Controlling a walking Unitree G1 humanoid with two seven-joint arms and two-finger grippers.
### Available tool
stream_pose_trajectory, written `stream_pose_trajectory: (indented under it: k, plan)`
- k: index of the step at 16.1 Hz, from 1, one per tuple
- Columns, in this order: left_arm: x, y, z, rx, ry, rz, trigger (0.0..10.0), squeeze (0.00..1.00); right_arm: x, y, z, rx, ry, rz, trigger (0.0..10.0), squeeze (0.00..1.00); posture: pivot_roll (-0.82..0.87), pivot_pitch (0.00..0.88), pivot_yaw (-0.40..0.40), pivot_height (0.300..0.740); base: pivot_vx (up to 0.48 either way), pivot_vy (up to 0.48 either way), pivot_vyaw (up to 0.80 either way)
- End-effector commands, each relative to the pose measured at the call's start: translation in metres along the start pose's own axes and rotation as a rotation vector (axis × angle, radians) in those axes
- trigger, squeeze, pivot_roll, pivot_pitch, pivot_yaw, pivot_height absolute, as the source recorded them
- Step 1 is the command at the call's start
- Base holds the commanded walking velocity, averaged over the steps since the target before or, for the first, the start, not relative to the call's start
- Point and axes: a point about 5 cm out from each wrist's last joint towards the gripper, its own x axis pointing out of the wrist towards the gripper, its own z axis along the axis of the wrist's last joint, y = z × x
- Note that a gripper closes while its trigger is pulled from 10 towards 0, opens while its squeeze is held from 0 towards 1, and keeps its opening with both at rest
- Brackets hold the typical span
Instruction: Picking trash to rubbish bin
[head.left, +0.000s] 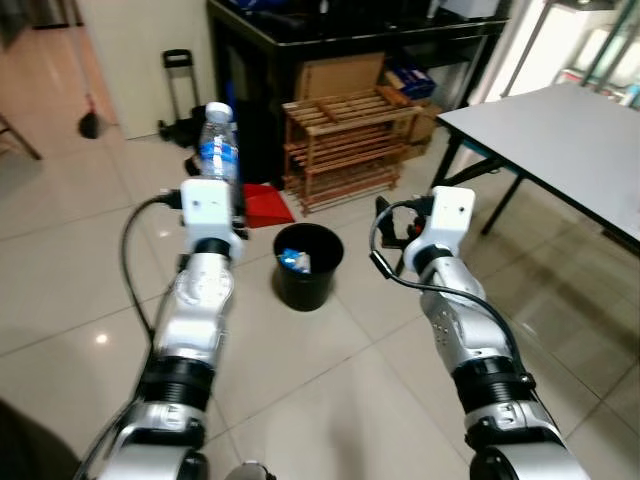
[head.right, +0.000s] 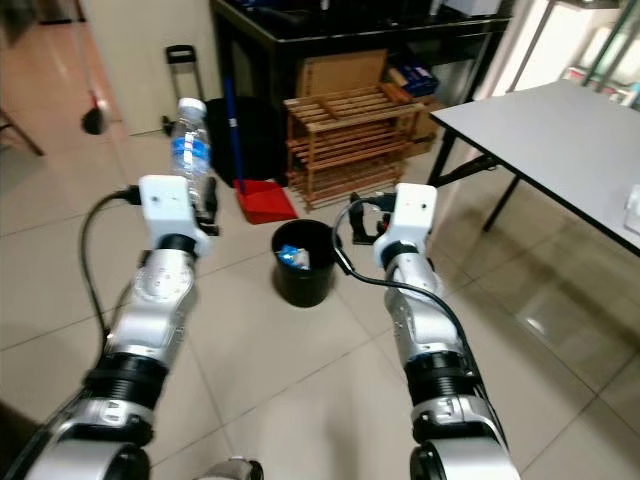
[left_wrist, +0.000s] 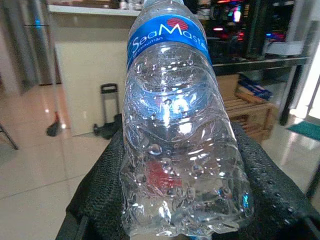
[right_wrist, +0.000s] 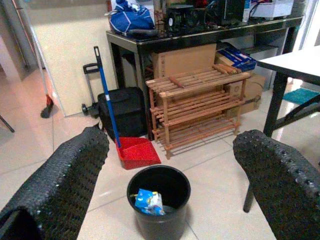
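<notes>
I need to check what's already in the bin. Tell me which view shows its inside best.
The right wrist view: it looks straight into the black bin, showing a blue-and-white wrapper inside. Both eye views show the bin smaller between the arms, with the wrapper as a small blue patch.

I stand in a home: tiled floor (head.left: 330, 380), wooden shoe rack (right_wrist: 197, 107), red dustpan (right_wrist: 137, 152), folding table (head.left: 560, 150).

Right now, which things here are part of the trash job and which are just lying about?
Part of the job:
- water bottle, held in the left gripper
- black rubbish bin, on the floor ahead, a blue wrapper inside
- right gripper, open and empty

Just lying about:
- wooden shoe rack
- red dustpan
- grey table
- black trolley bag
</notes>
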Motion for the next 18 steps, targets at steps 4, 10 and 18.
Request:
stream_pose_trajectory:
  k: [4,10,18]
  plan:
    - [-0.0004,0.0014,-0.0068,0.003,0.043,0.000,10.0,0.00,-0.0023,-0.0070,-0.0078,-0.006,0.041,-0.020,10.0,0.00,0.04,0.025,-0.097,0.740,0.464,0.000,0.00]
    - [0.0015,0.0010,-0.0065,-0.006,0.049,0.004,10.0,0.00,-0.0015,-0.0090,-0.0064,-0.011,0.038,-0.022,10.0,0.00,0.03,0.038,-0.097,0.740,0.466,0.000,0.00]
    - [0.0020,0.0018,-0.0066,-0.010,0.051,0.007,10.0,0.00,-0.0014,-0.0070,-0.0096,-0.025,0.057,-0.003,10.0,0.00,0.03,0.040,-0.100,0.740,0.466,0.000,-0.20]
